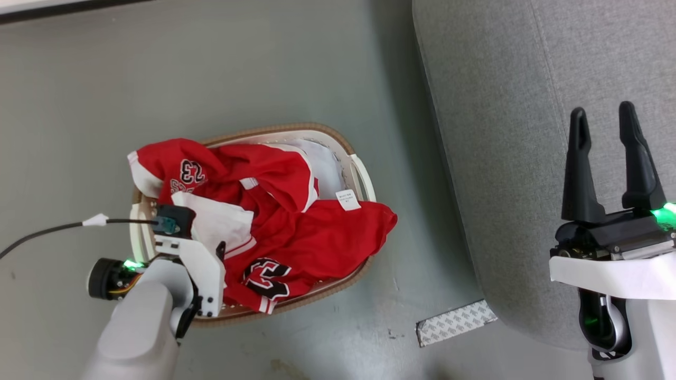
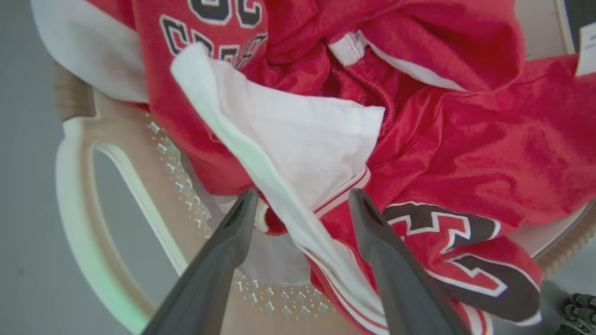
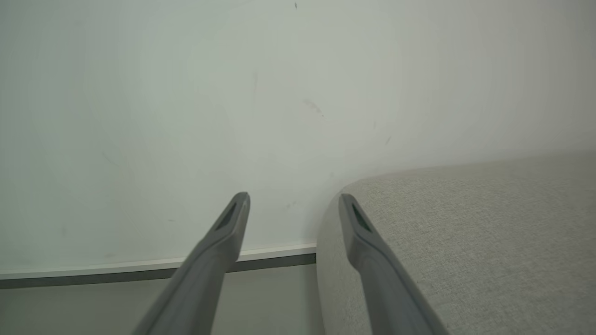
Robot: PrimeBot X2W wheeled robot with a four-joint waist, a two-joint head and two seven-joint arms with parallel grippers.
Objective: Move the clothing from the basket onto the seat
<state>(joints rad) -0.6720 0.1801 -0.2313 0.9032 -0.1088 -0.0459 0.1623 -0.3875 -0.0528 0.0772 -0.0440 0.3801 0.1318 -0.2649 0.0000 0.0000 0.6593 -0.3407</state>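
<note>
Left gripper (image 2: 300,200) is down in the basket (image 1: 368,179), jaws wide, straddling a white-trimmed fold of the clothing (image 1: 317,237). Nothing pinched yet, looks lined up to grab. Clothing all in the basket, edges draped over the rim. Right gripper (image 1: 603,112) is wide open and empty over the seat (image 1: 501,158), probably parked clear.

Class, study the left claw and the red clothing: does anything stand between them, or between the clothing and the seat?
Nothing visible does. The open left claw points at a white fold of the clothing in the basket. Between basket and seat lies a strip of floor; no object stands there.
</note>
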